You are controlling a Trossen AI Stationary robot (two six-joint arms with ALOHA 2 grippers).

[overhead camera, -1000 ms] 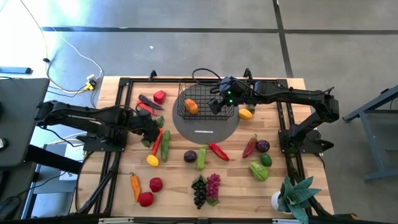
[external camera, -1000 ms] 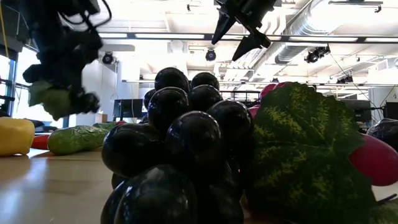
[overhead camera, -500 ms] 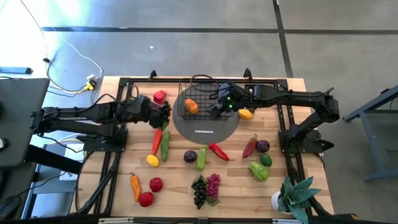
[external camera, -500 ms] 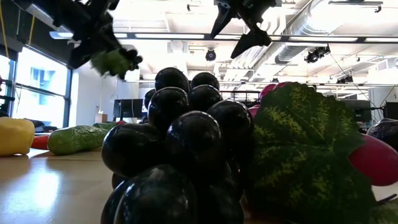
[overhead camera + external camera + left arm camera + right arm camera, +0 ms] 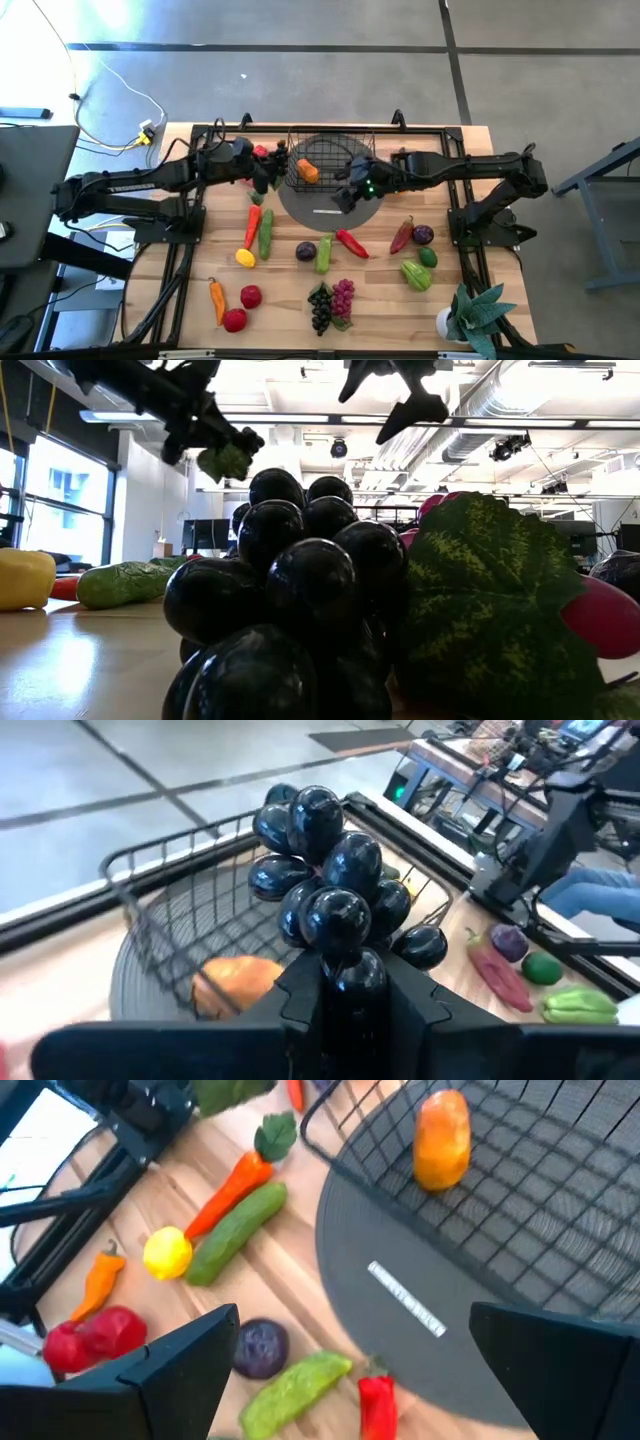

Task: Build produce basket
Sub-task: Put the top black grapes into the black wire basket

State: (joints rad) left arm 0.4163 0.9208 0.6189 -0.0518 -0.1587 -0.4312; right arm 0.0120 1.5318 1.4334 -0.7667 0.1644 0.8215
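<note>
The black wire basket (image 5: 330,140) stands on a grey round disc (image 5: 320,215) at the table's far middle. An orange pepper (image 5: 307,171) lies in it. My left gripper (image 5: 266,172) is raised beside the basket's left rim and is shut on a bunch of dark grapes (image 5: 330,870) with a green leaf (image 5: 225,461). My right gripper (image 5: 345,196) hangs open and empty above the disc's near right part, just in front of the basket; its fingers stand wide apart in its wrist view (image 5: 350,1370). My left gripper pinches the bunch's lowest grapes (image 5: 355,970) between its two fingers (image 5: 300,1005). The fingers reach level from the table's left side. The bunch sticks out beyond the fingertips toward the basket, lifted clear of the table.
Loose produce lies on the near half of the table: a cucumber (image 5: 266,232), a lemon (image 5: 244,257), a red pepper (image 5: 350,242), green peppers (image 5: 324,252), and dark and purple grapes (image 5: 320,305). A potted plant (image 5: 470,315) stands at the near right corner.
My left gripper has risen from the table's left part and gone toward the far edge and right, carrying the grape bunch lifted clear, up to the basket's left rim. My right gripper has come from over the basket toward the near edge, above the disc, staying open.
</note>
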